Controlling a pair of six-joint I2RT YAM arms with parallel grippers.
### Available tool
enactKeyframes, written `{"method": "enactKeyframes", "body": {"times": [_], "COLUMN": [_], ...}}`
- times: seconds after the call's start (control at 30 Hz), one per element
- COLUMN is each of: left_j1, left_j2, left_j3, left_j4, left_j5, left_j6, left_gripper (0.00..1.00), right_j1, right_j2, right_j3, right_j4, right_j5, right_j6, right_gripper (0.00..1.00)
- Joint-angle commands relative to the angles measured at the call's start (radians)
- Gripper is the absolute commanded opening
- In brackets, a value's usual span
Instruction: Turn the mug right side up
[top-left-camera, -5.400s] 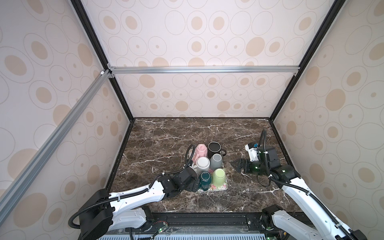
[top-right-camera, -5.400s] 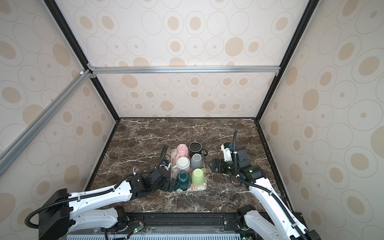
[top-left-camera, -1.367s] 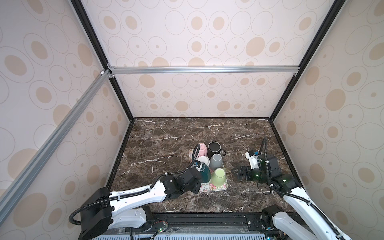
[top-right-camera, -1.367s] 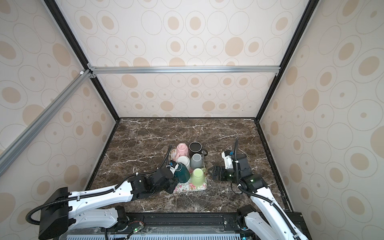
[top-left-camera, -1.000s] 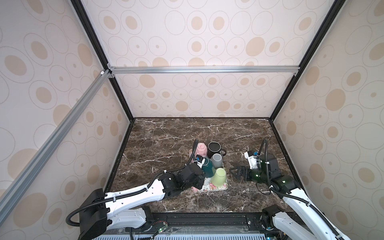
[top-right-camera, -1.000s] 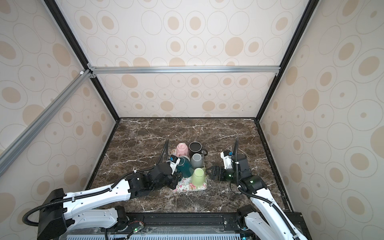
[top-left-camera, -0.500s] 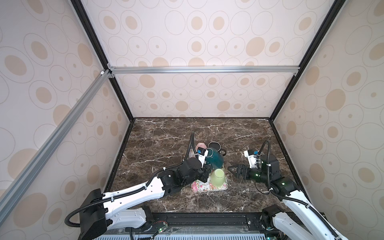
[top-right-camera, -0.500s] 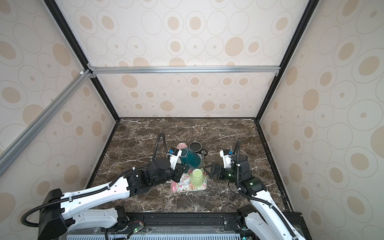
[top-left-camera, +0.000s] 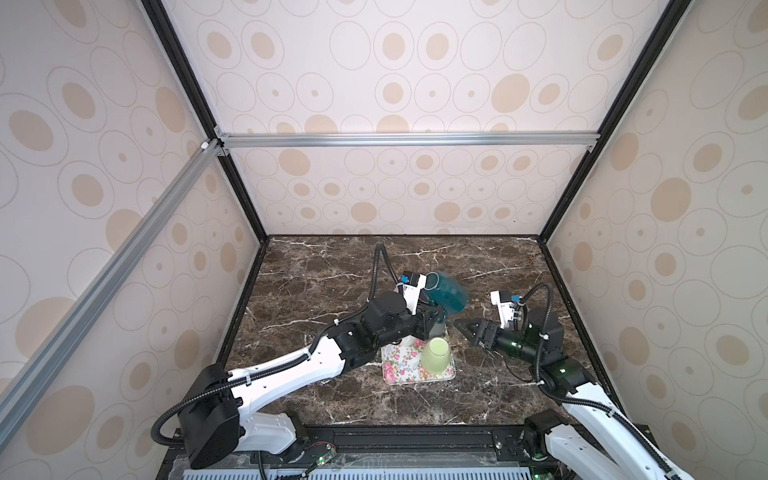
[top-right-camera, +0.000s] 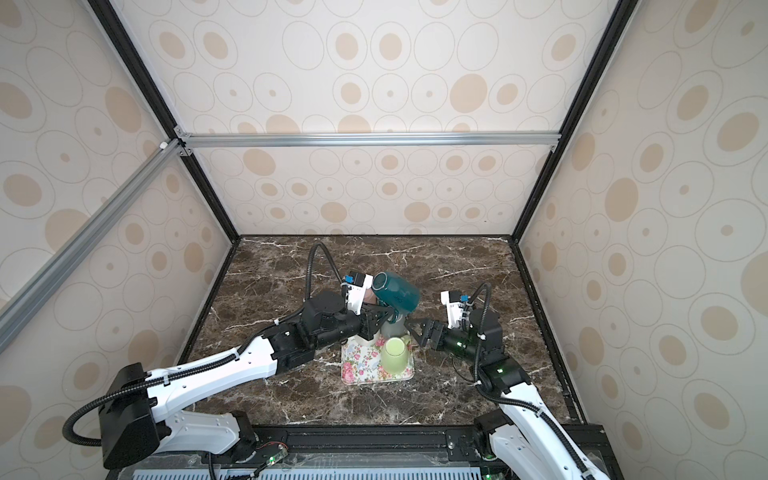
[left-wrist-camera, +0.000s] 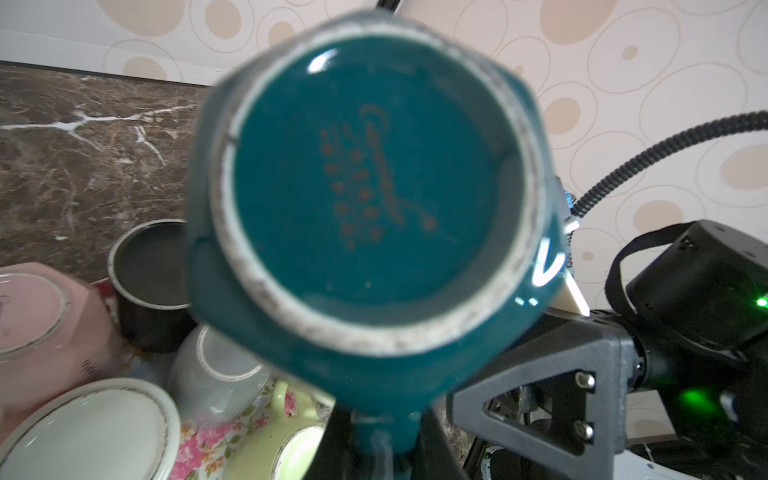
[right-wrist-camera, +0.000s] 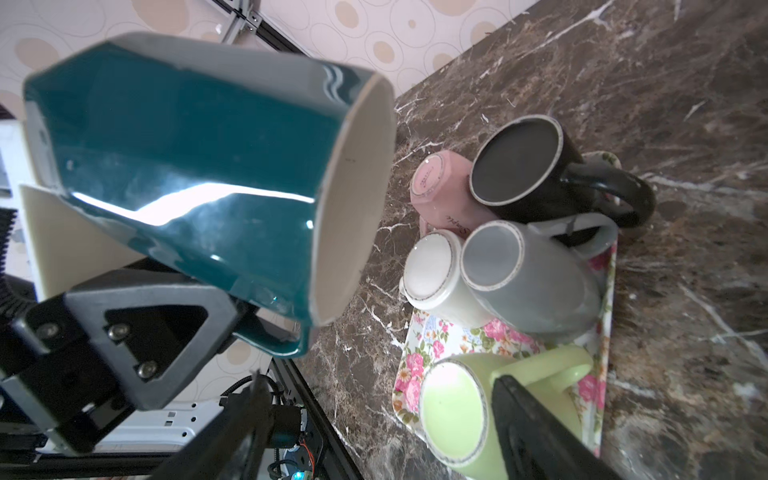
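While it hangs clear of the table (top-left-camera: 316, 282), look of the teal mug (top-left-camera: 448, 292): glossy dark teal with flat, faceted sides. The right wrist view (right-wrist-camera: 199, 166) shows a pale cream inside. The left wrist view (left-wrist-camera: 374, 187) shows a rough pale foot ring and a brown printed mark on the base.
Pose: on its side and tilted, base toward the left wrist camera, mouth away from it, handle (right-wrist-camera: 282, 338) underneath.
Place: in the air above the back part of the flowered tray (top-left-camera: 395, 368), over the other mugs and touching none.
Left gripper (top-right-camera: 384, 318): closed narrow on the handle, carrying the mug.
Right gripper (top-left-camera: 465, 330): jaws apart, nothing between them. Its tips point at the mug from near the tray's right edge, without contact.
On the tray: green mug (top-left-camera: 436, 355) at front right, bottom up. Behind it are the grey mug (right-wrist-camera: 519, 266) and white mug (right-wrist-camera: 432, 270), also bottom up. The pink mug (right-wrist-camera: 440, 187) and black mug (right-wrist-camera: 519, 166) are at the back.
Change over five seconds: the teal mug then stood bottom up at the tray's front left, beside the green mug. It is now lifted and turned sideways, and bare flowers show where it stood.
Right arm since then: its gripper has edged toward the tray.
Other mugs: same places as before.
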Motion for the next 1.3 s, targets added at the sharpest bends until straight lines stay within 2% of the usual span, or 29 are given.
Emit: {"method": "enactKeyframes", "body": {"times": [0.0,0.23,0.43,0.5,0.77,0.9,1.07,1.27], "left_j1": [0.024,0.063,0.065,0.065,0.064,0.065,0.064,0.065], "left_j2": [0.009,0.039,0.061,0.065,0.061,0.076,0.093,0.105], "left_j3": [0.079,0.048,0.027,0.018,-0.014,-0.03,-0.041,-0.057], "left_j4": [0.211,0.386,0.466,0.489,0.538,0.609,0.647,0.685], "left_j5": [0.092,0.186,0.22,0.235,0.266,0.301,0.314,0.345], "left_j6": [-0.039,-0.123,-0.171,-0.188,-0.218,-0.263,-0.285,-0.315], "left_gripper": [0.0,0.0,0.0,0.0,0.0,0.0,0.0,0.0], "right_j1": [0.005,0.005,0.006,0.006,0.006,0.006,0.005,0.006], "right_j2": [0.024,0.11,0.142,0.14,0.114,0.123,0.134,0.107], "right_j3": [0.019,0.023,0.04,0.043,0.05,0.057,0.058,0.05], "right_j4": [0.112,0.272,0.317,0.324,0.355,0.372,0.415,0.43], "right_j5": [-0.029,-0.058,-0.061,-0.061,-0.053,-0.052,-0.067,-0.054], "right_j6": [0.038,0.106,0.117,0.119,0.126,0.133,0.153,0.15], "right_gripper": [0.86,0.85,0.75,0.68,0.67,0.6,0.57,0.45]}}
